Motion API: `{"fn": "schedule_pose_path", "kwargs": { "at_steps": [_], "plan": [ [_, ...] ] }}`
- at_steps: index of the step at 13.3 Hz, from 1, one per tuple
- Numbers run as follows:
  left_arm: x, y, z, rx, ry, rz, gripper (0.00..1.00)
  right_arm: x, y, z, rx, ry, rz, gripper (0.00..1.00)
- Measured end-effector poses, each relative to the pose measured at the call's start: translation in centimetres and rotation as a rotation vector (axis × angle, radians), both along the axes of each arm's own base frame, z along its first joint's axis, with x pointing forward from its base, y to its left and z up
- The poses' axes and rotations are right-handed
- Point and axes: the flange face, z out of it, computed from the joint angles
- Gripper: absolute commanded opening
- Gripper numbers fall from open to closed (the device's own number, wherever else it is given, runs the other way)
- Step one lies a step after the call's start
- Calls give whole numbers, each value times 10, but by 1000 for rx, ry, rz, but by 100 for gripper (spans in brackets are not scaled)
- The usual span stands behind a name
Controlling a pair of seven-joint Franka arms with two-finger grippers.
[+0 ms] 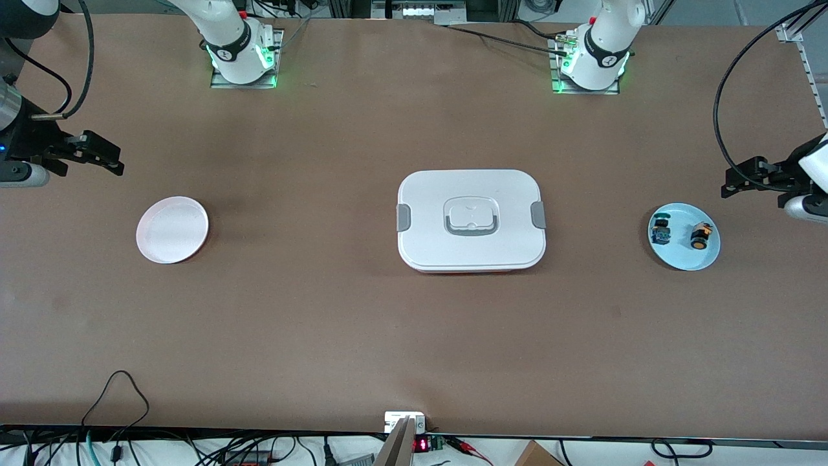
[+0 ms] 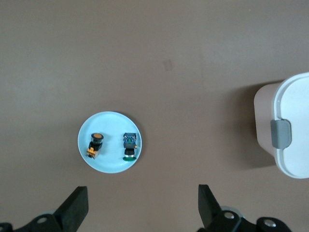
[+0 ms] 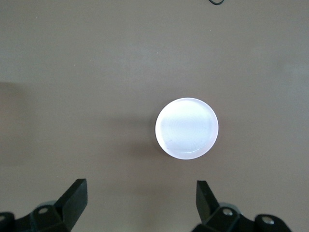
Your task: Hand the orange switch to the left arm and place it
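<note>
The orange switch (image 1: 700, 235) lies on a light blue plate (image 1: 684, 255) toward the left arm's end of the table, beside a similar black part with blue markings (image 1: 660, 230). It also shows in the left wrist view (image 2: 94, 144). The white box (image 1: 471, 219) stands mid-table; its end shows in the left wrist view (image 2: 289, 126). My left gripper (image 1: 744, 178) is open and empty, up in the air beside the blue plate; in its wrist view (image 2: 143, 205) the plate (image 2: 110, 162) lies ahead. My right gripper (image 1: 100, 153) is open and empty, up near the white plate.
An empty white plate (image 1: 172, 230) lies toward the right arm's end of the table, also in the right wrist view (image 3: 187, 128). Cables and electronics (image 1: 414, 440) line the table's front edge.
</note>
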Motion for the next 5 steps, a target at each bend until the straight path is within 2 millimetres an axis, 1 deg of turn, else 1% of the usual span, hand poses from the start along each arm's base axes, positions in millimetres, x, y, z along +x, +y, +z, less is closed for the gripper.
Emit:
{"fn": "schedule_pose_path", "kwargs": {
  "at_steps": [2, 5],
  "plan": [
    [-3, -3, 5, 6, 15, 90, 100, 0, 0, 1, 0, -1, 0, 100],
    [-3, -4, 17, 9, -3, 127, 100, 0, -1, 1, 0, -2, -2, 100]
  ]
}}
